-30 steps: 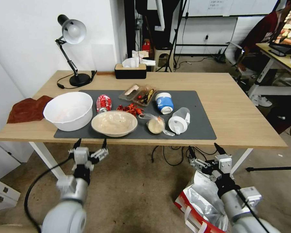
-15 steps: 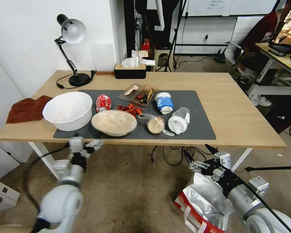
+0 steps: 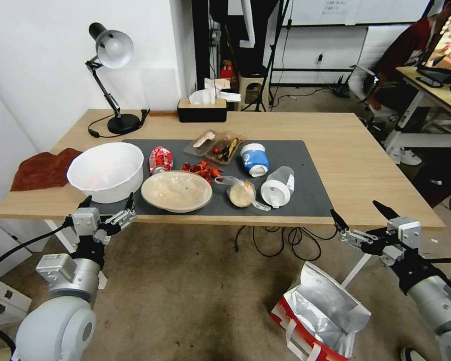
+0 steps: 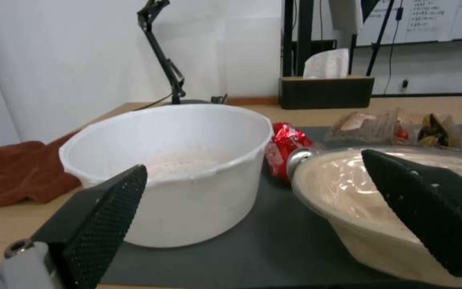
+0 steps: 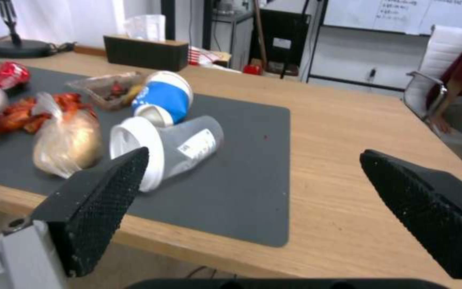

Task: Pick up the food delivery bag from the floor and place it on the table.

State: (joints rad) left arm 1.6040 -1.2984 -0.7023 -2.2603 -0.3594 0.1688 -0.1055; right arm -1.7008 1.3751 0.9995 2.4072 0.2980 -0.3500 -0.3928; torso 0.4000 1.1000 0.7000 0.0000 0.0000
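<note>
The food delivery bag (image 3: 319, 315) stands on the floor at the lower right, red and white outside, its silver foil lining gaping open, white strap handles hanging at its front. Above it and further right, my right gripper (image 3: 356, 210) (image 5: 253, 154) hangs open and empty just off the front edge of the table (image 3: 371, 170) (image 5: 343, 160). Over on the left, my left gripper (image 3: 108, 200) (image 4: 253, 160) is likewise open and empty, level with the table's front edge and facing the white bowl (image 3: 105, 171) (image 4: 169, 168).
On the dark grey mat (image 3: 310, 195) lie a beige bowl (image 3: 176, 190), a crushed red can (image 3: 161, 160), a blue cup (image 3: 254, 159), a clear lidded cup (image 3: 278, 187) and a small bag of food (image 3: 241, 193). A lamp (image 3: 113, 50) and tissue box (image 3: 202, 109) sit behind, and a red cloth (image 3: 42, 169) lies at the table's left end. Cables (image 3: 280, 238) lie under the table.
Both arms rose and swung outward. The right gripper left its spot over the bag and came up to the table's front edge; the left one shifted left toward the white bowl.
</note>
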